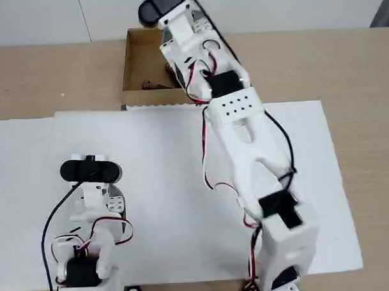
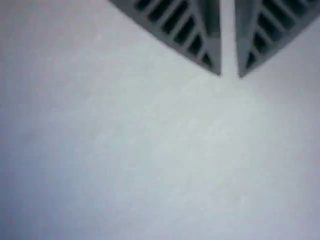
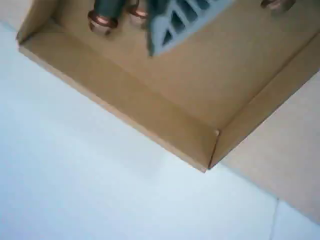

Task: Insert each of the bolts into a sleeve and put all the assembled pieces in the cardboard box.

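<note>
Cardboard box [image 3: 150, 117] is holding several bolt-in-sleeve pieces [image 3: 102, 17] on its floor, with the right gripper [image 3: 156, 45] hanging over it; I cannot tell its grip. Left gripper [image 2: 230, 70] is hovering well away from the box above white paper [image 2: 150, 160], jaws clenched empty.

High view down over table [image 1: 358, 63]; left wrist close above sheet [image 2: 150, 160], right above cardboard box [image 3: 150, 120].

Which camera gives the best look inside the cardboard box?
The right wrist view: it looks into the cardboard box, showing its floor, walls and copper-headed pieces. In the high view an arm covers part of it. The left wrist view faces paper.
</note>
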`<action>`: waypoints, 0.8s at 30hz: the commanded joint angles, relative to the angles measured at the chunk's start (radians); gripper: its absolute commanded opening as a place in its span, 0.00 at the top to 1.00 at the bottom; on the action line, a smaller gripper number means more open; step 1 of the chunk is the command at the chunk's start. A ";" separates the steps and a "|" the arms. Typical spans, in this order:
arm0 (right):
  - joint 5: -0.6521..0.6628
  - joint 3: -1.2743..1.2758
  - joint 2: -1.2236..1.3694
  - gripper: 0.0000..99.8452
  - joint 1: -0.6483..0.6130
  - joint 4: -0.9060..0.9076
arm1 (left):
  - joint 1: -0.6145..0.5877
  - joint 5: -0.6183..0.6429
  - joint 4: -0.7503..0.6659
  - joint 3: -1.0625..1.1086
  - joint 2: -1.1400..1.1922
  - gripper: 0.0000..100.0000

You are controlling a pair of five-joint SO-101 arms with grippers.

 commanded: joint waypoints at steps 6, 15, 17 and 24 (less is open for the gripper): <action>-0.110 -0.051 -0.295 0.78 0.035 0.262 | 0.003 0.003 -0.012 -0.004 -0.011 0.99; -0.164 -0.051 -0.504 0.97 0.099 0.492 | 0.003 0.003 -0.012 -0.004 -0.011 0.99; -0.164 -0.051 -0.547 0.99 0.108 0.558 | 0.003 0.003 -0.012 -0.004 -0.011 0.99; -0.164 -0.046 -0.688 1.00 0.185 0.780 | 0.003 0.003 -0.012 -0.004 -0.011 0.99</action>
